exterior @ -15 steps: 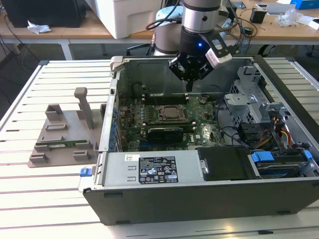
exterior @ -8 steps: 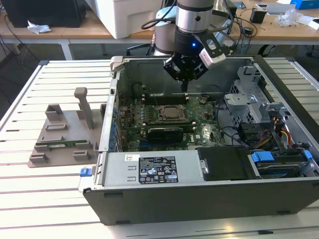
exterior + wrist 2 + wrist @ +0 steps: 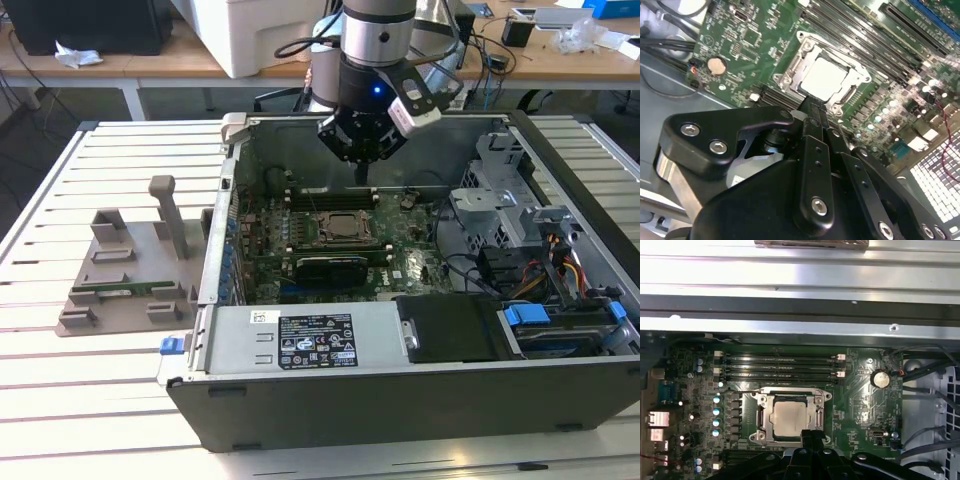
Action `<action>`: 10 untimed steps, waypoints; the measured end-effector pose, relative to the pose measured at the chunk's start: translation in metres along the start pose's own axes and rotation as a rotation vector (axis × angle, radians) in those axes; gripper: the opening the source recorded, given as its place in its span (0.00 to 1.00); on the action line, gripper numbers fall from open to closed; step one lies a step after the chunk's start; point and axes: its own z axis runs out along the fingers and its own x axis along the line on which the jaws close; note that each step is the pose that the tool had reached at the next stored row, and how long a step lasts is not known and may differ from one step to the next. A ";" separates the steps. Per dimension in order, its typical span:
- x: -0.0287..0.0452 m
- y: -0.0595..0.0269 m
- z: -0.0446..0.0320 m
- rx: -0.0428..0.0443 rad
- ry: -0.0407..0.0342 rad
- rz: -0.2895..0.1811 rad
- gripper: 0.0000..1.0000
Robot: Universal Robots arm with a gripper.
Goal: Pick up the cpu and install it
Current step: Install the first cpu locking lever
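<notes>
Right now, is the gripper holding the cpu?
No. In the first wrist view the cpu sits flat in its socket, with the shut gripper empty at its edge.

Black screw-studded end effector (image 3: pixel 812 107), apparently silver-sleeved arm (image 3: pixel 378 40)

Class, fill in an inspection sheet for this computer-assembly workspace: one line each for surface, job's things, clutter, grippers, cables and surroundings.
Surface: slatted white table carrying an open computer case.
Job's things: cpu, silvery top up, lies in the metal-framed socket on the green motherboard; also seen in the second wrist view.
Clutter: grey fixture beside the case on the exterior view's left, with a thin green stick lying in it.
Grippers: gripper hangs above the motherboard, fingers together, holding nothing, tips near the socket's edge.
Cables: black leads beside the board; coloured wires at the exterior view's right.
Surroundings: wooden benches behind, with a white box.
</notes>
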 end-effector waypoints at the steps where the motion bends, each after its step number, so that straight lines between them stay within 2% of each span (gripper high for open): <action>1: 0.0023 0.0000 0.0000 0.0000 -0.0001 0.000 0.11; 3: 0.0099 0.0003 0.0000 0.0002 0.0000 0.000 0.11; 6: 0.0264 0.0026 0.0006 -0.0001 -0.0002 0.000 0.11; 7: 0.0297 0.0033 0.0008 0.0000 -0.0002 0.000 0.11; 10: 0.0509 0.0094 0.0038 0.0001 -0.0002 0.000 0.11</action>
